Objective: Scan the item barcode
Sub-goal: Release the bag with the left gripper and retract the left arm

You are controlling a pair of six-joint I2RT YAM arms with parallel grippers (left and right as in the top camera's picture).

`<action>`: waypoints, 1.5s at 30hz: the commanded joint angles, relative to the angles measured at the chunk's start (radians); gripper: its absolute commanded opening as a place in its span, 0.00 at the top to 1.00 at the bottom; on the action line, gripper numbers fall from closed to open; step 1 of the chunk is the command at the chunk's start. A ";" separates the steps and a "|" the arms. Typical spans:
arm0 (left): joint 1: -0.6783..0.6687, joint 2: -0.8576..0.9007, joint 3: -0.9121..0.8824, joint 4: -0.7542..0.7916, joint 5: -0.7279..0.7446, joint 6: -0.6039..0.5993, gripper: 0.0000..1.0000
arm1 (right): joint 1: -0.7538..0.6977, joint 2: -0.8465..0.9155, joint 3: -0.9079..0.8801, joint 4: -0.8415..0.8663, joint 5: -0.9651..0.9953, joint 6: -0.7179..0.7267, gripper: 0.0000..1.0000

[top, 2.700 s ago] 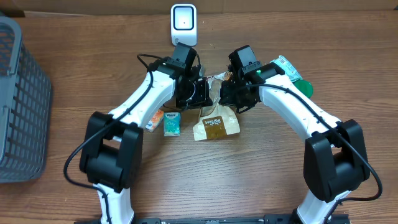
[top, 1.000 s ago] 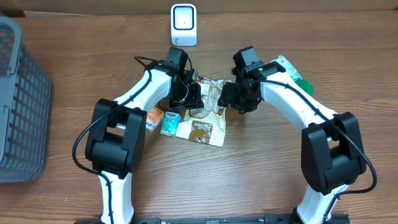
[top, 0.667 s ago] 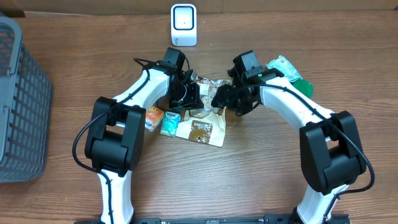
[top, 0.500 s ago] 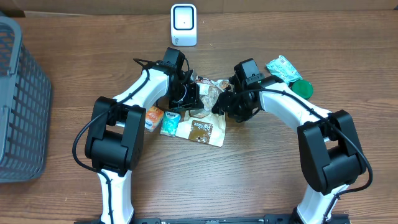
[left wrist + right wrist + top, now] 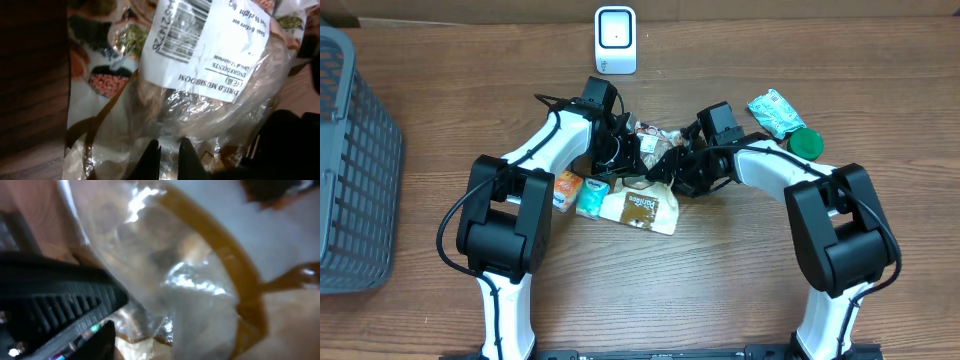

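Dried-mushroom bag (image 5: pixel 150 95) sits near scanner (image 5: pixel 615 27), on its robot side. L gripper (image 5: pixel 169 150) pinches bag edge, jaws narrow. R gripper (image 5: pixel 668 166) against bag; opening can't be told.

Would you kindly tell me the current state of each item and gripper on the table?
Dried mushroom bag, pinched at its clear edge, barcode label showing.
Left gripper, jaws shut on the bag.
Right gripper, against the bag, grip unclear.
Scanner, standing upright.
Green packet, lying untouched.
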 commanded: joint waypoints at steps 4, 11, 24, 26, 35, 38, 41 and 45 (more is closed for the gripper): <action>0.006 0.035 0.002 -0.002 -0.015 0.009 0.96 | 0.013 0.040 -0.017 0.022 -0.036 0.063 0.64; 0.006 0.035 0.002 0.000 -0.014 0.008 0.96 | 0.040 0.040 -0.017 0.109 -0.058 0.072 0.64; 0.006 0.035 0.002 0.000 -0.014 0.008 0.96 | 0.090 0.040 -0.017 0.155 0.043 0.169 0.65; 0.006 0.035 0.002 0.000 -0.014 0.008 0.96 | 0.100 0.040 -0.017 0.158 0.068 0.207 0.64; 0.005 0.035 0.002 0.000 -0.014 0.008 0.96 | 0.171 0.040 -0.017 0.203 0.098 0.217 0.89; 0.005 0.035 0.002 0.000 -0.014 0.008 0.96 | 0.174 0.040 -0.017 0.203 0.105 0.216 0.96; 0.006 0.035 0.002 0.000 -0.014 0.008 0.96 | 0.172 0.039 -0.017 0.198 0.103 0.212 0.96; 0.019 0.034 0.026 -0.023 0.008 0.018 0.96 | 0.161 0.037 -0.016 0.196 0.045 0.163 0.96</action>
